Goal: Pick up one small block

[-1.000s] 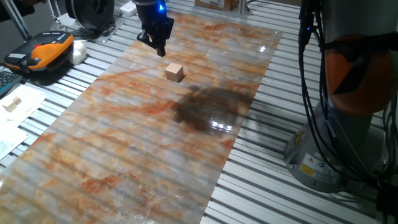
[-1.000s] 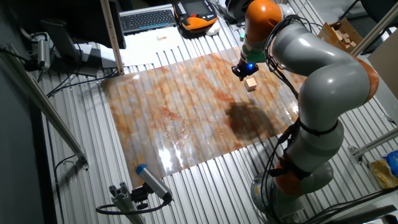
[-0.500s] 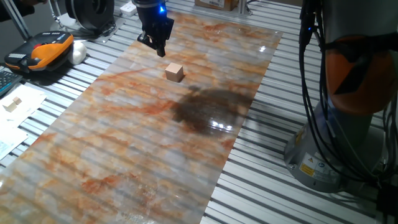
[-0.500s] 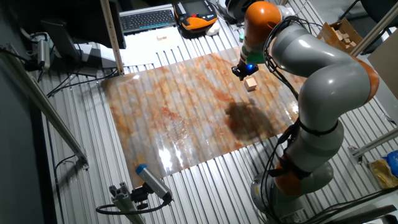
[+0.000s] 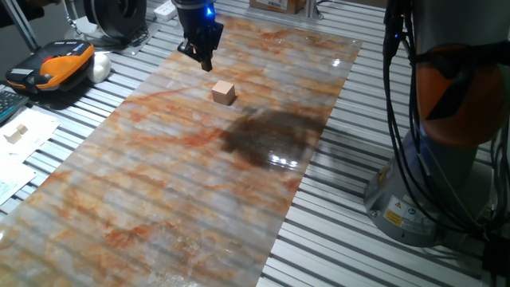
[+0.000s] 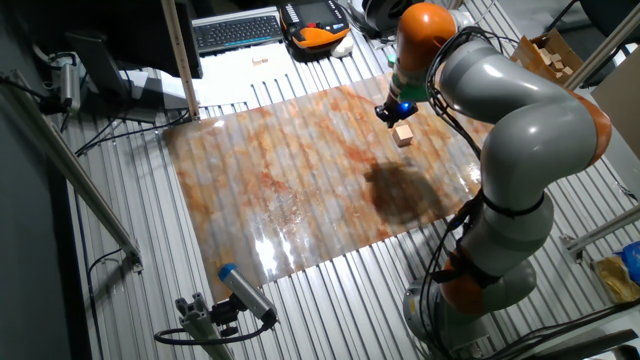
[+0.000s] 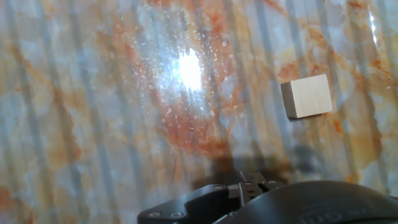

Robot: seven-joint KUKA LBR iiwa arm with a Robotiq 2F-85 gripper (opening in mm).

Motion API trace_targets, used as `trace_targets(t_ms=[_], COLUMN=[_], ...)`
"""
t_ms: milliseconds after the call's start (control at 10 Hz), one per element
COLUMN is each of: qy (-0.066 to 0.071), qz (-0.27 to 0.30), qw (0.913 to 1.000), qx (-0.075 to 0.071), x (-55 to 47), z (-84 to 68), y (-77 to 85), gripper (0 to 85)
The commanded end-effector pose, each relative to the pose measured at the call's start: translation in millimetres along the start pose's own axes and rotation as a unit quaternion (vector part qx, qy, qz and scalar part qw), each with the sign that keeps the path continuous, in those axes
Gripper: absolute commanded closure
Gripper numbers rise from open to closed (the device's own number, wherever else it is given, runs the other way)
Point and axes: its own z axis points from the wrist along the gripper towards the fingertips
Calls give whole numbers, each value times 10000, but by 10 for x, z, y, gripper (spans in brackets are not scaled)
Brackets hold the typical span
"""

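Observation:
The small block is a plain light-tan wooden cube lying on the marbled orange-grey sheet. It also shows in the other fixed view and at the right of the hand view. My gripper hovers well above the sheet, just beyond the block and to its left, not touching it. Its fingers look pressed together into one narrow tip, with nothing between them. In the other fixed view the gripper is up and left of the block. The hand view shows only dark housing at the bottom.
An orange-black device and a keyboard lie off the sheet. A pale cream block piece rests on paper at the left. A box of wooden pieces stands at the far right. The robot base is on the right.
The gripper has shifted only slightly, staying above the sheet beside the block. The block has not moved.

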Motion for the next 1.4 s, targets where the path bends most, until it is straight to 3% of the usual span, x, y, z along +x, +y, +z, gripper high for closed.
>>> trace_targets(t_ms=[0, 300, 700, 1000, 1100, 1200, 1300], qy=[-15, -90, 164, 107, 187, 144, 115], qz=[-18, -100, -28, 81, 80, 8, -107], qw=[10000, 9999, 9998, 9998, 9997, 9999, 9997], qx=[0, -10, -77, -130, -116, 84, 176], x=[-14, -78, -127, -137, -145, -146, -148], z=[6, 42, 90, 84, 83, 93, 101], y=[-19, -112, -122, -123, -119, -120, -118], gripper=[850, 850, 850, 850, 850, 850, 850])
